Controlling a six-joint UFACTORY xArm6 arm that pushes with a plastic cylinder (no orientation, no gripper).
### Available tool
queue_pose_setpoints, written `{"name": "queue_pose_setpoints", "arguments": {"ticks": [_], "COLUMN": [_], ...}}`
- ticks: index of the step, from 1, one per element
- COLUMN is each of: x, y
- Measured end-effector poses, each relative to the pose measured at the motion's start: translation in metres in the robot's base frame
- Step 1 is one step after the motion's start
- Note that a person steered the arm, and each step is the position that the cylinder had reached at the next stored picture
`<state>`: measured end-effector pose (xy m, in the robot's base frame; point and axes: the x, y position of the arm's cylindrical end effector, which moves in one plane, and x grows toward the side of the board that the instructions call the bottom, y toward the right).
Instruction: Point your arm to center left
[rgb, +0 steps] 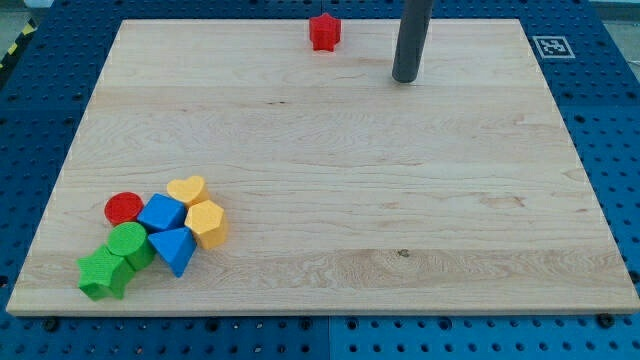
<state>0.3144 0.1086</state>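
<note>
My tip (405, 78) rests on the wooden board (330, 150) near the view's top, right of centre. A red star block (323, 31) sits to its left by the top edge. At the view's bottom left lies a cluster: a red round block (124, 208), a yellow heart block (187, 189), a blue block (161, 213), a yellow hexagon block (206, 222), a blue triangular block (174, 248), a green round block (128, 241) and a green star block (102, 273). My tip is far from this cluster.
A black-and-white marker tag (552, 46) sits at the board's top right corner. Blue perforated table surface (620, 150) surrounds the board.
</note>
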Motion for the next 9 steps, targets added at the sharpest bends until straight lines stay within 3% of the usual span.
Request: {"name": "queue_pose_setpoints", "arguments": {"ticks": [1, 2, 4, 5, 6, 7, 9], "x": [0.016, 0.067, 0.148, 0.165, 0.143, 0.119, 0.116], "y": [0.003, -0.007, -0.071, -0.08, -0.09, -0.148, -0.352]}}
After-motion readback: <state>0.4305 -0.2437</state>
